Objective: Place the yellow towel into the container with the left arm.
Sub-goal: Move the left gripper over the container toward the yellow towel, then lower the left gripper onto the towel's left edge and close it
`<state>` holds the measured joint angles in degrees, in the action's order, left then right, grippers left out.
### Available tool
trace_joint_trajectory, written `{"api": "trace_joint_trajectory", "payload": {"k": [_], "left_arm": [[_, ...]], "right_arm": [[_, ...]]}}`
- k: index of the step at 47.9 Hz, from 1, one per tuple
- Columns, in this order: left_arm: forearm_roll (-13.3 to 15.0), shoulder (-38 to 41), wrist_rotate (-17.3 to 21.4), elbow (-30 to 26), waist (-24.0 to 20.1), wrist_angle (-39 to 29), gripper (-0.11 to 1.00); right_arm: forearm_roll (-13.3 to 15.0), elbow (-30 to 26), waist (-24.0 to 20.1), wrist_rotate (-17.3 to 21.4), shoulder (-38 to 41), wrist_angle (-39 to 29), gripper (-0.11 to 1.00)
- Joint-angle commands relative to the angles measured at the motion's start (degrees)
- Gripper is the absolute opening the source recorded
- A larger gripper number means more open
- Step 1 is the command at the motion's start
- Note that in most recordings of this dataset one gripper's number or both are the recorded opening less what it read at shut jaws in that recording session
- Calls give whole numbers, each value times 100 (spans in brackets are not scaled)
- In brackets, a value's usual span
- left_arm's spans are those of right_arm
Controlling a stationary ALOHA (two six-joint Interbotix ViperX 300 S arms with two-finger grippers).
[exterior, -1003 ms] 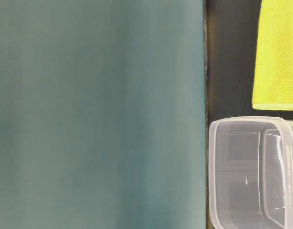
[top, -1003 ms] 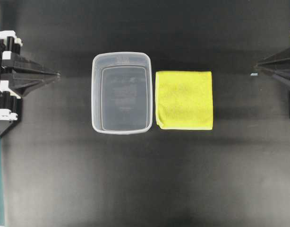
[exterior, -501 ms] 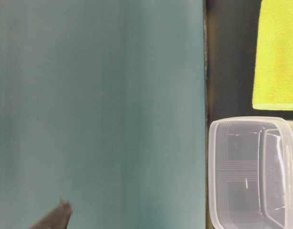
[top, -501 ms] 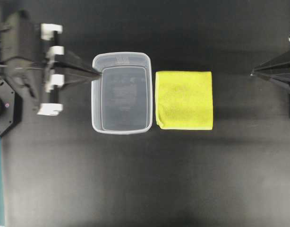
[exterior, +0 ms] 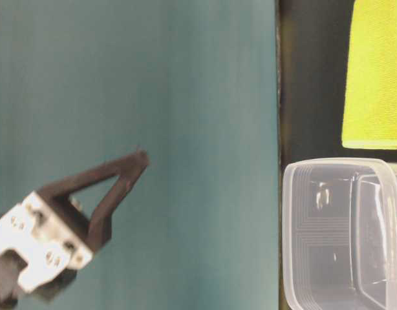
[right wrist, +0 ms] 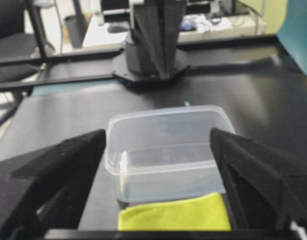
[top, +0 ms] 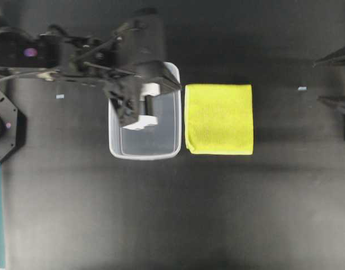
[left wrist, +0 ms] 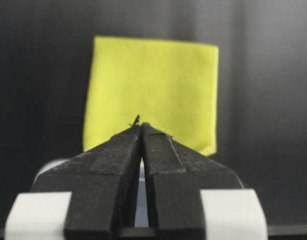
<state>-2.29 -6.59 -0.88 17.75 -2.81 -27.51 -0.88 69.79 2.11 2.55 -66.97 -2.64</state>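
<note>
While the left hand [left wrist: 140, 125] hangs pinched narrow over the container [top: 117, 147], the right hand [right wrist: 156, 145] gapes wide.

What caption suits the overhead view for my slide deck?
Left arm's tool above the clear container, facing the folded yellow towel flat beside it.

One yellow towel [top: 219, 118], folded square. One clear plastic container [top: 161, 147] at its 9 o'clock. Two black robot arms, one left [top: 77, 53], one right [top: 336, 79].
</note>
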Motion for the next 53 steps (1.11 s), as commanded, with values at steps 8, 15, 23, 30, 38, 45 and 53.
{"api": "trace_joint_trajectory", "payload": {"k": [8, 15, 23, 30, 38, 45, 53], "left_arm": [[-18, 1046, 694, -1222, -35, -580, 41], [-18, 1854, 896, -1881, -44, -1380, 81], [-18, 2637, 940, -2461, 0, -1872, 91], [-18, 3182, 896, -2786, -26, -1881, 90], [-18, 3691, 905, -2962, -26, -1881, 90], [-18, 3999, 914, -3023, -18, -1881, 90], [-18, 4280, 923, -3041, 18, -1934, 90]], "right_arm": [[-18, -35, 35, 0, -325, -316, 78], [-18, -35, 53, 0, -457, -396, 78], [-18, -35, 88, 0, -510, -404, 78], [-18, -35, 97, 9, -519, -404, 78], [-18, -9, 88, 9, -483, -448, 78], [-18, -26, 97, 18, -501, -510, 78], [-18, -26, 97, 97, -519, -519, 78]]}}
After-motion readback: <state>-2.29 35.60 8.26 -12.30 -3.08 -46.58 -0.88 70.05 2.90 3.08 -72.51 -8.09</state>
